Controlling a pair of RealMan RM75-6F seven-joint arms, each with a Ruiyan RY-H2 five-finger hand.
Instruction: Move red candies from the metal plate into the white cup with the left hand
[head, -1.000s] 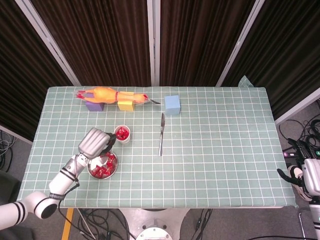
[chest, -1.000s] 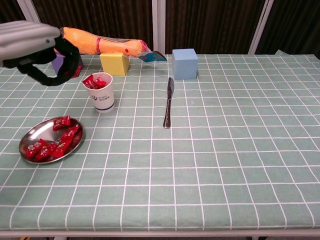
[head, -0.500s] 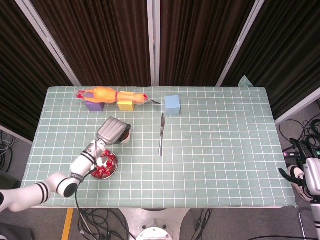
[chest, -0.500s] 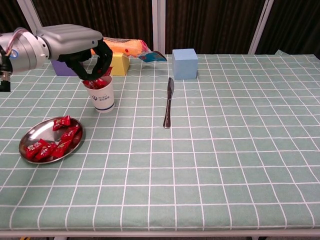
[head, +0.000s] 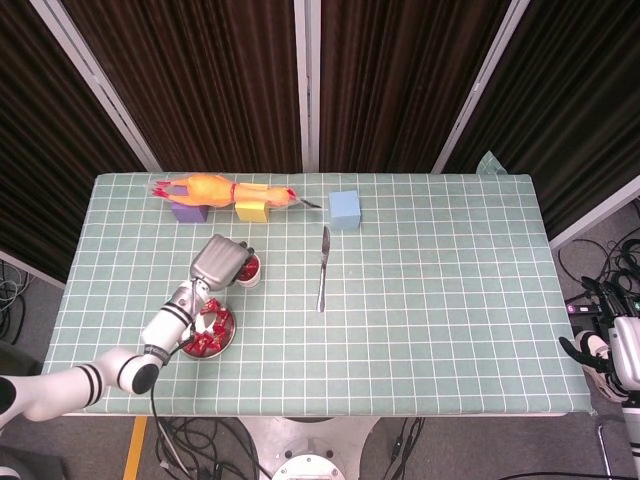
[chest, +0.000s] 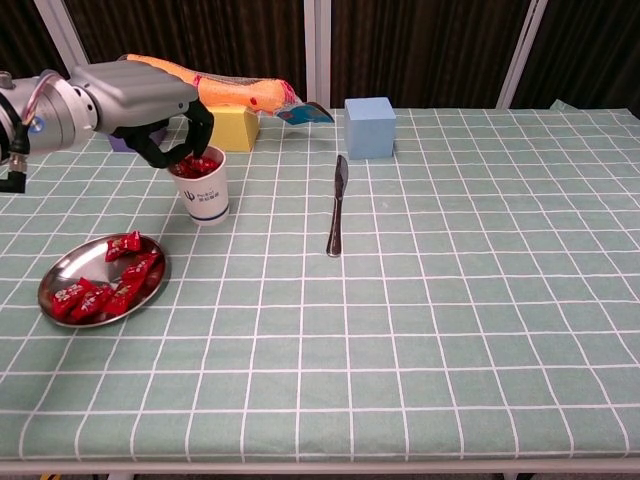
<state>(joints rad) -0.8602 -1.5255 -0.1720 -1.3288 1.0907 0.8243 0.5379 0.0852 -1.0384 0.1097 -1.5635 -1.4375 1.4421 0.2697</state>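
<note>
The white cup (chest: 205, 190) stands left of centre with red candies (chest: 196, 165) heaped in its mouth. My left hand (chest: 150, 105) hovers just above it, fingers (chest: 186, 140) curled down onto the candies at the rim; whether one is pinched is hidden. From the head view the left hand (head: 222, 260) covers only the left side of the cup (head: 249, 268). The metal plate (chest: 55, 278) lies in front of the cup to the left and holds several red candies (chest: 105, 285). My right hand (head: 612, 350) hangs off the table's right edge with nothing in it, fingers apart.
A table knife (chest: 336, 205) lies right of the cup. Along the back stand a yellow block (chest: 228, 127), a blue block (chest: 369, 127), a purple block (head: 187, 211) and a rubber chicken (chest: 220, 88) lying across the blocks.
My left hand swung from above the plate to the cup, then lowered its fingers to the rim and drifted slightly left. The right hand stayed put.
</note>
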